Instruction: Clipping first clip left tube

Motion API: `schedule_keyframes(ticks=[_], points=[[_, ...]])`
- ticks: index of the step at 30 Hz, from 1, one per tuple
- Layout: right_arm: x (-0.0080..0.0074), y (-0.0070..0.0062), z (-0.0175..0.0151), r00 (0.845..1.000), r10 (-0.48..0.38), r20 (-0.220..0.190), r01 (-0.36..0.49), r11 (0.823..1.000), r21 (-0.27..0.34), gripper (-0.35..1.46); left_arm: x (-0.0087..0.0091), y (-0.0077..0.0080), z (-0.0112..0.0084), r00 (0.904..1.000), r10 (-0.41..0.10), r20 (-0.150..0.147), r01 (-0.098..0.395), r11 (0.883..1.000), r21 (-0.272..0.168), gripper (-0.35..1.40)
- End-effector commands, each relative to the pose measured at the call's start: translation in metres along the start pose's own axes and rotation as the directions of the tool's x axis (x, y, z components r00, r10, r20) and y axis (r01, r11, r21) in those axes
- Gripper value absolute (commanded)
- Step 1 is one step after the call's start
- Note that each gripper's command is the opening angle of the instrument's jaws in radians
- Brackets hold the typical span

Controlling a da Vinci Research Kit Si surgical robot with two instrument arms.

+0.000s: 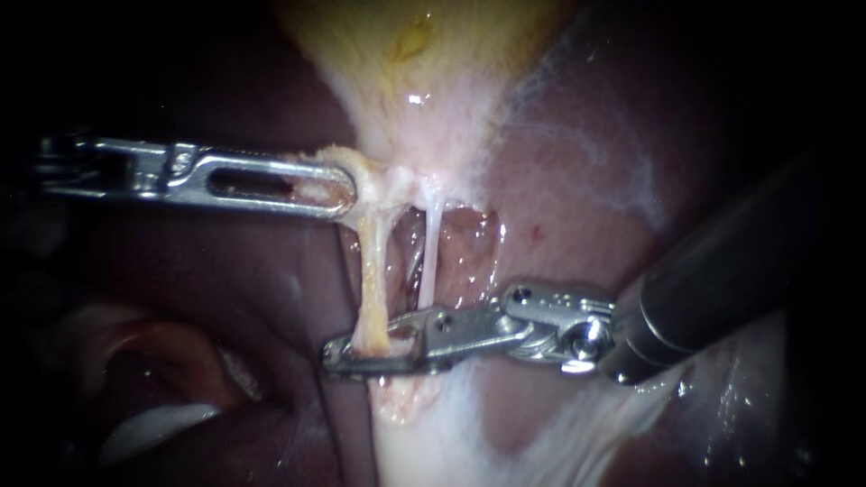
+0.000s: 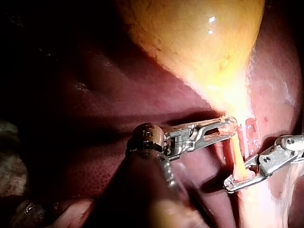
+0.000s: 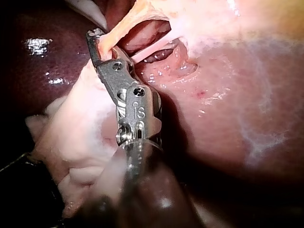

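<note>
Steel left instrument (image 1: 347, 189) pincer clamps gallbladder (image 1: 397, 54) neck | right instrument (image 1: 361, 352) pincer closed around left tube (image 1: 372, 261)

A surgical bench; liver (image 2: 85, 123) and yellowish gallbladder (image 2: 199, 42) lie exposed.

Left tube (image 1: 372, 271) (image 2: 237, 159) (image 3: 126, 23): yellowish-tan strand, taut, approx vertical in my endoscope view. Top end joins the gallbladder (image 1: 424, 36) neck, where my left instrument (image 1: 347, 191) jaws grip. Bottom end sits btwn my right instrument (image 1: 338, 353) jaws, both touching it, w/ tissue bunched there.
</note>
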State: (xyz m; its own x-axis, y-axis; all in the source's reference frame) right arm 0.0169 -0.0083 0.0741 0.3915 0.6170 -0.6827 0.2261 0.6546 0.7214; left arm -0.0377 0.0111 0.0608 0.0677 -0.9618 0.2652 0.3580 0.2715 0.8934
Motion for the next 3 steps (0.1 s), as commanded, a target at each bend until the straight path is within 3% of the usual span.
schedule_keyframes(ticks=[1, 3], points=[[0.0, 0.0, 0.0, 1.0, 0.001, 0.001, -0.001, 1.0, 0.003, -0.35, 0.0, 0.0, 0.0, 1.0, 0.0, 0.0, 0.0, 1.0, 0.0, -0.35], [-0.0001, 0.0001, -0.0001, 1.0, 0.001, 0.001, -0.001, 1.0, 0.003, -0.35, 0.0, 0.0, 0.0, 1.0, 0.0, 0.0, 0.0, 1.0, 0.0, -0.35]])
